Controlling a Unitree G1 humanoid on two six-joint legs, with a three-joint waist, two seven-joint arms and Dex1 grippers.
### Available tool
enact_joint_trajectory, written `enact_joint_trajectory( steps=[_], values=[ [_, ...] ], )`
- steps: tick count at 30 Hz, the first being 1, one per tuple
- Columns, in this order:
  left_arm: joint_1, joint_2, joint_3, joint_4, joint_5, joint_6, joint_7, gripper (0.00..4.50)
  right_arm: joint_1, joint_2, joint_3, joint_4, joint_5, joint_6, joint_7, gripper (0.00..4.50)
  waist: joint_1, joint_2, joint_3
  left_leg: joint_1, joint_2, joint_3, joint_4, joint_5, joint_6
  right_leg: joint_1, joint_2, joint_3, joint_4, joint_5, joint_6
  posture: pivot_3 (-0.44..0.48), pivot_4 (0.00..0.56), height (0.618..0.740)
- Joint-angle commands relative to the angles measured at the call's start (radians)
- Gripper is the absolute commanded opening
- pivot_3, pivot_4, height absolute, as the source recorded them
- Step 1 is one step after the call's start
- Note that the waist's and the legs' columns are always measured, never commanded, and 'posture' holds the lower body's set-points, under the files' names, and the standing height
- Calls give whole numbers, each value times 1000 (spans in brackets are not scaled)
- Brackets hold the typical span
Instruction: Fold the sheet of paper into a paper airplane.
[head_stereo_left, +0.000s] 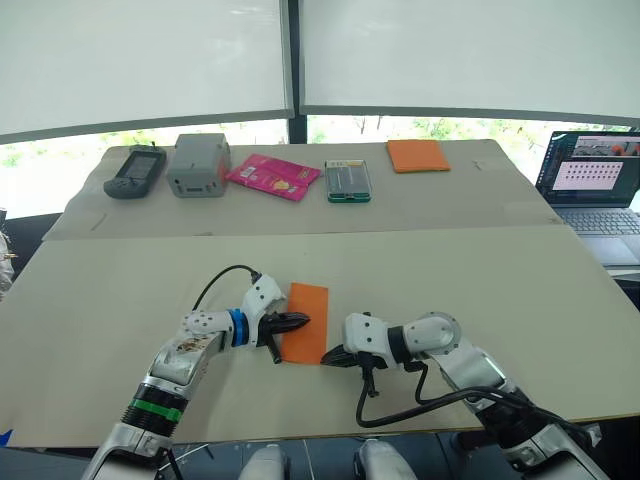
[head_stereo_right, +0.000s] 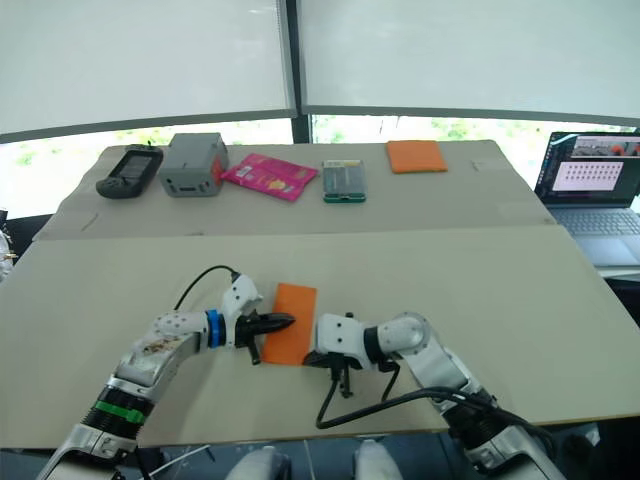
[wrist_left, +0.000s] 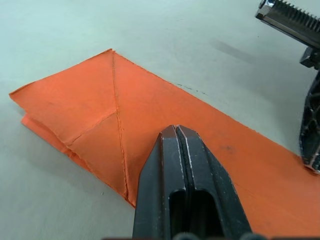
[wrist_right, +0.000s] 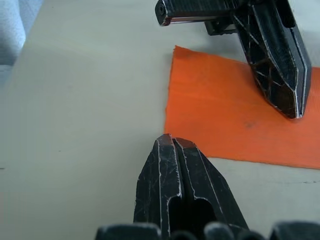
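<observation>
The sheet of paper (head_stereo_left: 310, 312) is bright orange and lies flat on the table near the front, folded into a narrow layered strip. Diagonal creases form a triangular flap (wrist_left: 75, 115) at one end. My left gripper (head_stereo_left: 302, 321) is shut, its tip resting on top of the paper's middle (wrist_left: 176, 131). My right gripper (head_stereo_left: 328, 356) is shut too. It sits on the bare table just off the paper's near edge (wrist_right: 170, 140), pointing towards the left gripper (wrist_right: 280, 75).
Along the far side of the table lie a black handheld device (head_stereo_left: 135, 171), a grey box (head_stereo_left: 198, 164), a pink printed packet (head_stereo_left: 272, 176), a green-edged pack (head_stereo_left: 348, 180) and a smooth orange rectangle (head_stereo_left: 418, 155). An open laptop (head_stereo_left: 595, 185) stands at the right edge.
</observation>
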Motion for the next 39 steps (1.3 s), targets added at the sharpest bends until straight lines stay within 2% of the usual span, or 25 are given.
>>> enact_joint_trajectory(
  steps=[1,4,8,15,18,23,30,37,39],
  values=[
    [41,20,47,-26,-56,86,-10,0,3,-1,-35,-13,57,85,5,13,-2,-1,0,0,0,0,0,0,0,0,0,0,0,0,0,0,150,740],
    [61,39,90,-97,-132,140,-44,0,-13,3,-137,-27,153,157,-16,13,-2,-1,3,-4,1,-1,0,0,0,-4,0,0,1,0,0,0,150,740],
    [77,63,129,-156,-182,186,-46,0,-16,-11,-200,-38,202,195,-31,13,1,-2,3,-16,0,-1,1,0,0,-16,0,0,2,5,-7,0,150,740],
    [74,96,272,-195,-277,262,0,0,-58,-10,-189,-4,181,182,-75,13,-1,-2,4,-22,0,-1,1,0,0,-21,-1,0,2,6,-7,0,150,740],
    [85,128,299,-192,-285,259,-9,0,-68,-14,-190,-3,178,180,-84,13,0,-2,4,-21,0,-1,1,0,0,-21,-1,-1,3,6,-7,0,150,740],
    [83,139,242,-170,-236,226,-15,0,-90,-46,-214,-7,175,188,-94,13,5,-2,4,-21,-1,-1,1,0,0,-20,-1,-1,2,6,-7,0,150,740],
    [23,58,116,-133,-185,188,-8,0,-121,-116,-259,-11,183,201,-109,13,22,-3,5,-22,-1,1,1,0,0,-20,-1,-1,1,6,-7,0,150,740],
    [-27,-9,32,-80,-157,140,-44,0,-85,-145,-293,-42,196,223,-133,13,23,-3,5,-22,-2,3,1,0,0,-20,-1,-1,1,6,-7,0,150,740],
    [-58,-55,14,-57,-158,149,-31,0,-72,-148,-303,-52,197,230,-144,13,24,-3,5,-22,-2,3,1,0,0,-20,-1,-1,1,6,-7,0,150,740]
  ],
)
